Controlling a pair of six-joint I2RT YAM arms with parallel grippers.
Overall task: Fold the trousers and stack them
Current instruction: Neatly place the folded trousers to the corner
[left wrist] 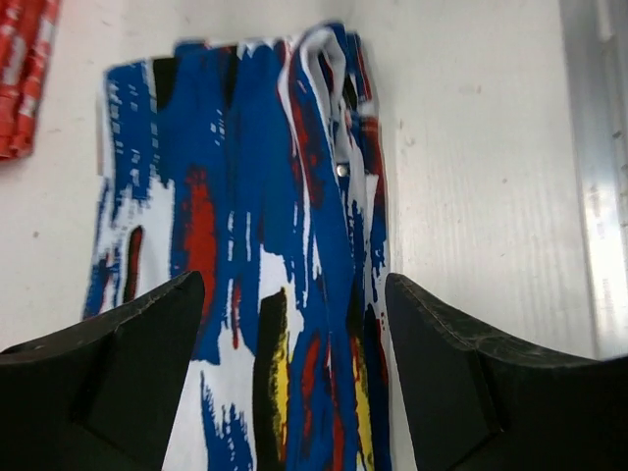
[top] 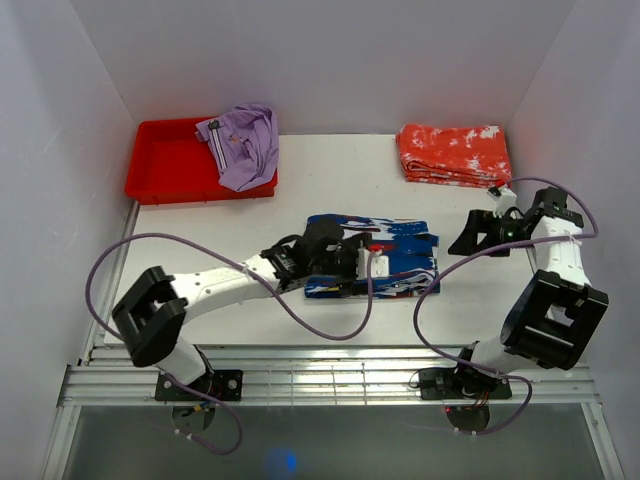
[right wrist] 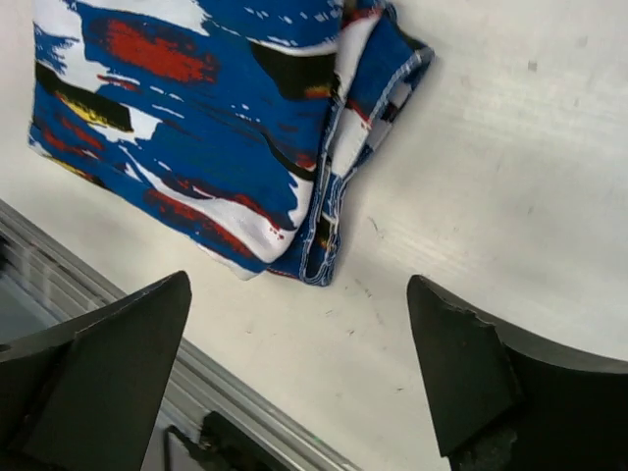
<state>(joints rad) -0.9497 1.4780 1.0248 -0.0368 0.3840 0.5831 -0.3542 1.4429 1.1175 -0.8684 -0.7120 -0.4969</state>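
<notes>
Looking down from above, Mara, where do the trousers (top: 405, 250) lie?

Middle of the white table (top: 340, 185), Jon. They are folded into a flat, roughly rectangular packet with its long side running across the view. The cloth is thin, streaked blue, white and black, with red bars and small yellow patches.

And the left gripper (top: 362, 262)?

Over the packet's left half. In the left wrist view its two black, wedge-shaped fingers (left wrist: 128, 363) stand well apart, with the print showing between them. Whether they touch the cloth I cannot tell.

Any detail in the fabric there?

The layers bunch into a raised ridge along one side. A white band loops at the far end, and there is a small round metal stud (left wrist: 340, 170) on the ridge.

The right gripper (top: 468, 238)?

Just off the packet's right end, over bare table. Its matte black fingers (right wrist: 461, 363) are spread wide too, closed on nothing. Beneath them the right wrist view shows a rounded, folded corner of the trousers with a stitched hem edge (right wrist: 324, 235). It lies soft on the scuffed white surface, near a ribbed metal rail (right wrist: 59, 245).

What else is on the table?

A red plastic tray (top: 160, 165) sits at the far left, with a crumpled lilac garment (top: 243, 145) draped over its right rim. At the far right is an orange-red garment (top: 453, 153) with white splotches, folded into a neat stack. Purple cable (top: 330, 325) loops from each arm.
</notes>
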